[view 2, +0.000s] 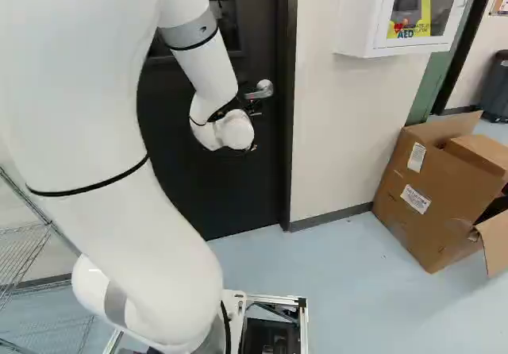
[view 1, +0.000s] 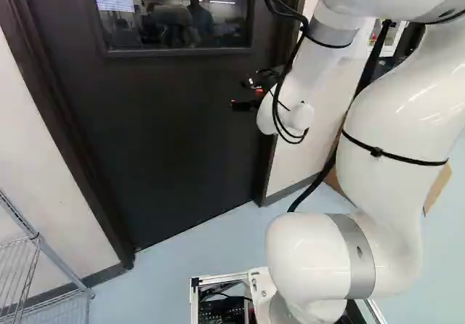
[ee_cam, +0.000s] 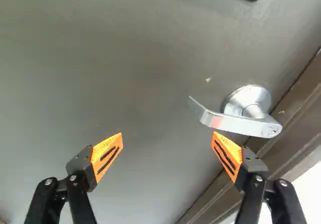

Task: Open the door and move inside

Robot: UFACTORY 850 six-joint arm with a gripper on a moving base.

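Evidently, your end effector (ee_cam: 167, 136) stands wide open, empty, 1 finger (ee_cam: 227, 156) near the lever handle (ee_cam: 241, 125) on the closed door (ee_cam: 125, 73), likely positioned for turning it.
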